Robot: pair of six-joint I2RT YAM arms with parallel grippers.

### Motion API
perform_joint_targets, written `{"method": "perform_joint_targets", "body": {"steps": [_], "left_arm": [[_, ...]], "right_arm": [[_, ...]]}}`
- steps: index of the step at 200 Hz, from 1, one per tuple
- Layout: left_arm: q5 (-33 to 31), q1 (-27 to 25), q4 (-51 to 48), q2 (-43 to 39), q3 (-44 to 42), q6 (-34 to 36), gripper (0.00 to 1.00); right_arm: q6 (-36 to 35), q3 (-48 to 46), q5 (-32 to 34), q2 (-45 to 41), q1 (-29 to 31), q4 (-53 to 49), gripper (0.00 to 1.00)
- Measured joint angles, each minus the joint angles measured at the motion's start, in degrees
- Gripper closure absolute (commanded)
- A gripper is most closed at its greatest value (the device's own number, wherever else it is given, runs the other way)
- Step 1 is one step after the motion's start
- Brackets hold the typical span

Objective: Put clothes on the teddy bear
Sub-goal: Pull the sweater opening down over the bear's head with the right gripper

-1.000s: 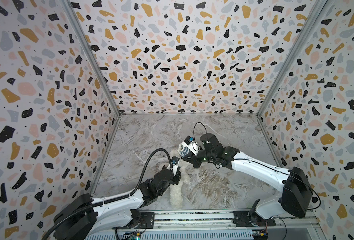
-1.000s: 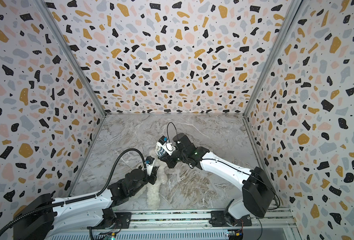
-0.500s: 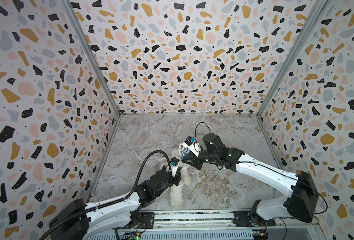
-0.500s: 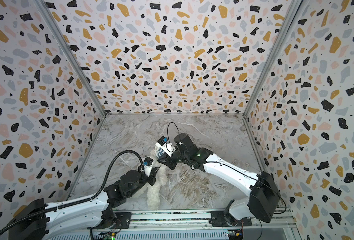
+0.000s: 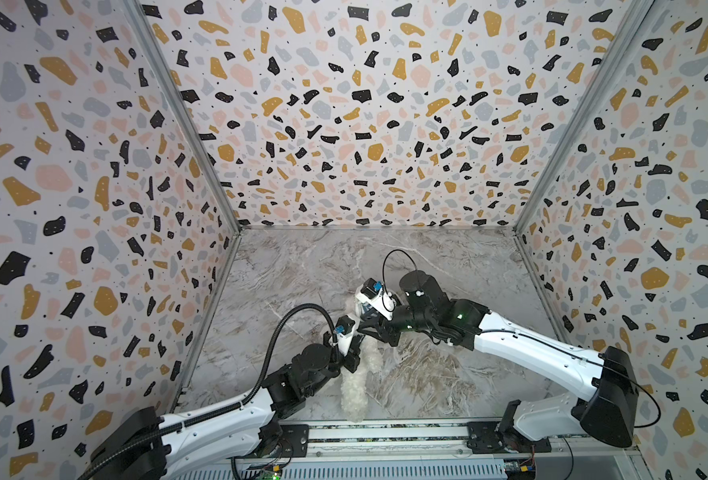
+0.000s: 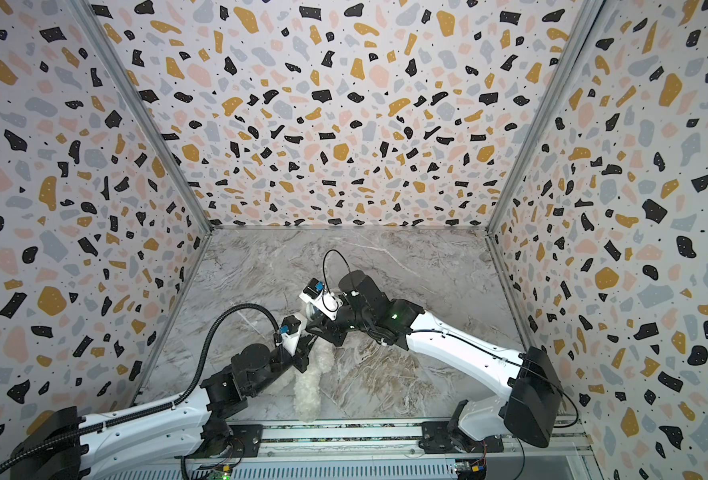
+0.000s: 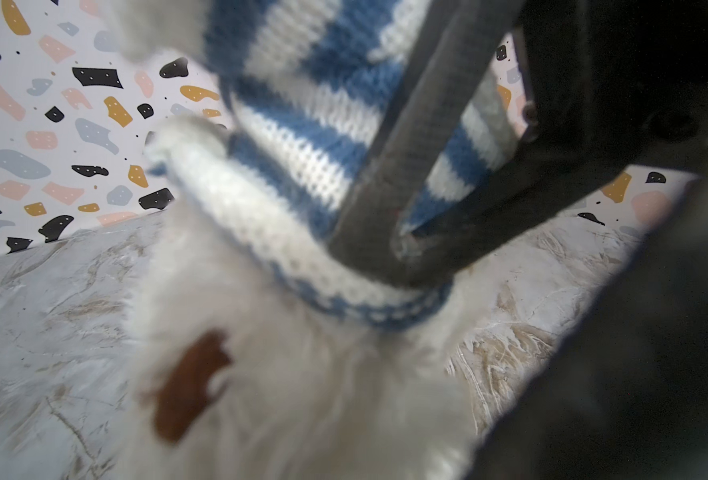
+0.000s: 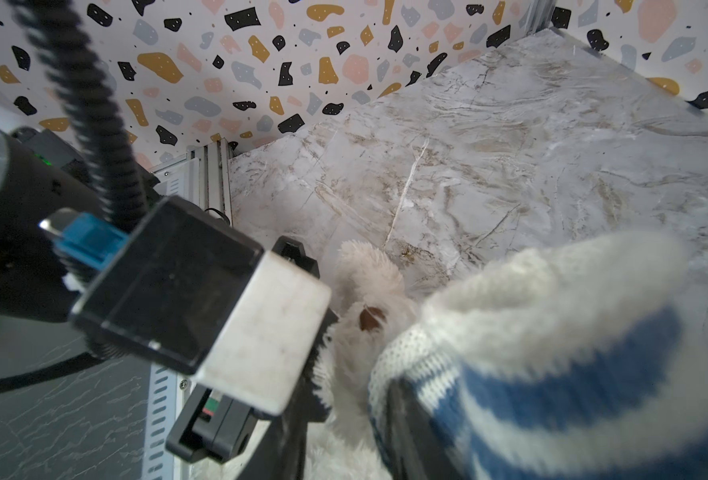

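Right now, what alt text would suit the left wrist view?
A blue-and-white striped shirt sits bunched on a fluffy white bear, with two dark pincer fingers reaching its hem. Marble table and speckled wall behind.

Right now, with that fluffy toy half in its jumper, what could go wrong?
The blue-and-white striped knitted sweater covers only the upper part of the fluffy white teddy bear and could slip off. The bear's lower end lies at the marble table's front edge and might slide off.

No readable text, labels or numbers.
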Motion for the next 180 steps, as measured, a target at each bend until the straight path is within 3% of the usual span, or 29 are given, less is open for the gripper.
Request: {"method": "perform_joint_targets", "body": {"steps": [180], "left_arm": [[1.77, -0.33, 2.38, -4.35, -1.55, -0.09, 1.00]], "right_arm": [[-5.62, 0.92, 7.10, -7.30, 6.69, -3.74, 0.54]]}}
